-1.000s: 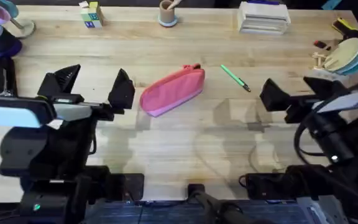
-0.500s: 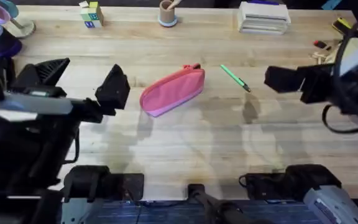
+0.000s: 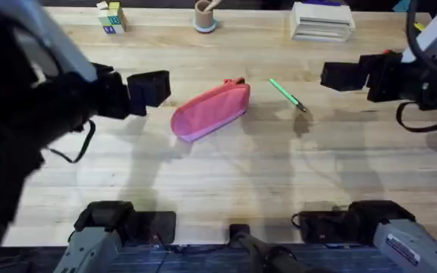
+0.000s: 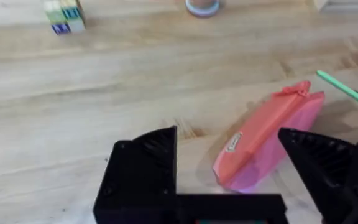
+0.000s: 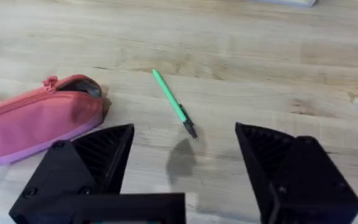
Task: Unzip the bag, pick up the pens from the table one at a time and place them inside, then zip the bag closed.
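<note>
While the bag [image 3: 211, 110] lies partly unzipped and slanted near the middle of the table [image 3: 226, 174], the pen [image 3: 287, 95] rests on the wood just beside its upper end, apart from it. With its fingers spread wide, the left gripper [image 4: 235, 180] hangs above the wood next to the bag's lower end, gripping nothing. Equally spread and empty, the right gripper [image 5: 185, 177] hovers near the pen's dark tip.

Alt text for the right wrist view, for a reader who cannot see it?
A green pen lies on the wooden table, beyond the open right claw whose black fingers frame it. A pink bag lies beside the pen without touching it, its zipper looking partly open.
</note>
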